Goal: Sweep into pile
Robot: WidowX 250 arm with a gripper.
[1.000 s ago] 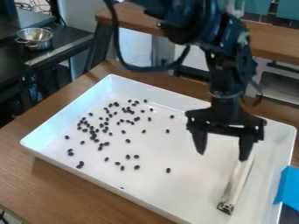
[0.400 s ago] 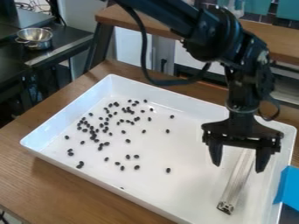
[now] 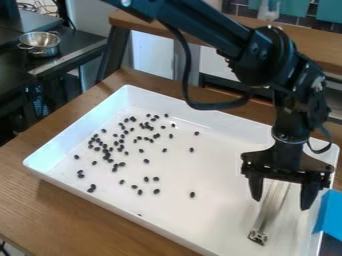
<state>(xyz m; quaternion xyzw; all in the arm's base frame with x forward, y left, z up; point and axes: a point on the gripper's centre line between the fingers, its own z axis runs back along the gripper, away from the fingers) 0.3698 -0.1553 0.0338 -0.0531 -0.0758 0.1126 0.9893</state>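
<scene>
Start far L: spot metal pot (image 3: pixel 41 44) on dark counter, well apart from the job, so prob. no part of it. Next, on wooden table (image 3: pixel 40 205), find white tray (image 3: pixel 83 127), walled prob. to stop strays rolling off. Inside, mostly L half, see black beans (image 3: pixel 105 151), loosely scattered w/ a few toward middle; not a proper pile yet. Further R, note sweeping tool (image 3: pixel 267 217) lying apart from beans, prob. set there for easy pickup. Over its far end, see black gripper (image 3: pixel 281 204) pointing down w/ fingers spread wide, one each side of tool in this view, holding nothing, prob. to straddle before closing. Can't tell re: contact. Next, prob. lower, grip, then sweep beans together. Watch for skewed grip on so thin a tool. Far R, by tray edge, note blue item (image 3: pixel 328 215) of unclear purpose.
</scene>
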